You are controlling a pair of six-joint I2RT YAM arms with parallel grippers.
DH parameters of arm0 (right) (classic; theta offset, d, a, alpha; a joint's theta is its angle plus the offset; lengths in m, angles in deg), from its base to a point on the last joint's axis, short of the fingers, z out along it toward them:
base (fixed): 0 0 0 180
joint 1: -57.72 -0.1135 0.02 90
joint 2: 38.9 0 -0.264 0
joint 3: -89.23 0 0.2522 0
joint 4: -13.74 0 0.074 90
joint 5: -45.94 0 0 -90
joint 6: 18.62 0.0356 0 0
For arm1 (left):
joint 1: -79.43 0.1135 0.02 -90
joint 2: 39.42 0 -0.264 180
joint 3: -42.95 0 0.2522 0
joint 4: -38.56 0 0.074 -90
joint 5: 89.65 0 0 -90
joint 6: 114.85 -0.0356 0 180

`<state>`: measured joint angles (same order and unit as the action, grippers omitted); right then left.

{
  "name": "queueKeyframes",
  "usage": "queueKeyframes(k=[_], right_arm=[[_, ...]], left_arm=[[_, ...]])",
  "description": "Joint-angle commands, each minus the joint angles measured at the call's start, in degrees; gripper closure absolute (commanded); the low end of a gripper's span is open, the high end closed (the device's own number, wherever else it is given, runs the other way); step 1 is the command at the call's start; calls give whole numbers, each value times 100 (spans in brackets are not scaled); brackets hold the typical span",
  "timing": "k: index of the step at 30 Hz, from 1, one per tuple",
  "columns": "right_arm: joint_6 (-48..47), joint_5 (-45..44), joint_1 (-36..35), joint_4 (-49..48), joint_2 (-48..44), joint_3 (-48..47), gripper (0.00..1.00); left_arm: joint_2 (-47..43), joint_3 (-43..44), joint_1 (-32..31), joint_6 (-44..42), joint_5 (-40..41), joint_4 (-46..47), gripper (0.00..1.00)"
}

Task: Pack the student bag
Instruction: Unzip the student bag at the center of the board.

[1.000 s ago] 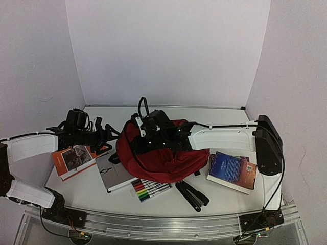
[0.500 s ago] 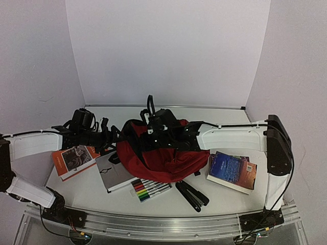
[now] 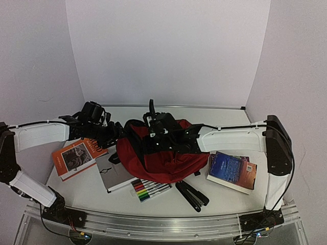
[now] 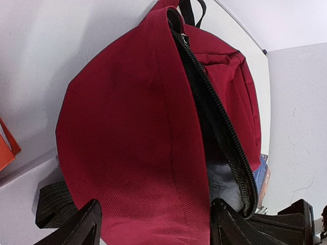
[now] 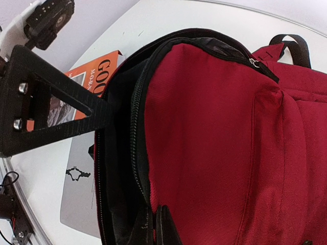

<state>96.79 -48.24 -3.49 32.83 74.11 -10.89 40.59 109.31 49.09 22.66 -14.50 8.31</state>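
Centre of table (image 3: 225, 199): bag (image 3: 171, 163) lying flat, main zip open, mouth towards 9 o'clock. right gripper (image 5: 159, 224) left of the bag's middle, fingers clenched on the black zip edge. left gripper (image 4: 159, 227) at the bag's 9 o'clock, fingers spread, one inside the mouth, one outside the red panel.

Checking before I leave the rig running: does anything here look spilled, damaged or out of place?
Nothing stands out. The student bag lies unzipped, its rim pinched by the right gripper; orange book, blue book, markers and stapler lie beside it, nothing spilled.
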Motion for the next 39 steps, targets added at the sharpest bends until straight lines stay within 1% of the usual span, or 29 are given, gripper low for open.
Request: queueKeyframes(k=[1,2,4,7,8,11,16,19,22,26,27,31,36,39], right_arm=[[-14,-226,10,-93,-406,84,100],[-18,-310,9,-93,-444,101,100],[42,-615,20,-28,-557,131,100],[246,-981,189,51,-898,306,100],[313,-1048,281,59,-1026,394,100],[454,-1234,541,69,-1341,757,100],[613,-1160,1224,126,-1716,1327,100],[643,-1020,1677,117,-1836,1689,100],[547,-942,2034,109,-1824,1793,100],[405,-751,2380,69,-1720,1699,100],[383,-693,2486,60,-1689,1650,100],[325,-359,2834,-57,-1530,1545,100],[344,94,3264,-237,-882,1560,100],[380,234,3379,-357,-505,1598,100]], left_arm=[[244,479,-68,-183,721,-464,39],[291,495,-68,-197,746,-488,44],[319,470,-75,-174,822,-475,58],[140,267,-77,-94,987,-275,83],[72,231,-77,-78,1047,-233,89],[13,261,-75,-139,1089,-240,99],[197,440,-28,-323,1071,-258,100],[331,626,158,-458,953,-177,100],[532,850,445,-659,413,112,100],[1040,1438,741,-1063,-324,219,100],[1178,1584,808,-1191,-515,210,100],[1722,2127,993,-1485,-870,91,100],[2291,2366,1046,-1717,-953,30,100],[2615,2459,1081,-1759,-930,-10,100]])
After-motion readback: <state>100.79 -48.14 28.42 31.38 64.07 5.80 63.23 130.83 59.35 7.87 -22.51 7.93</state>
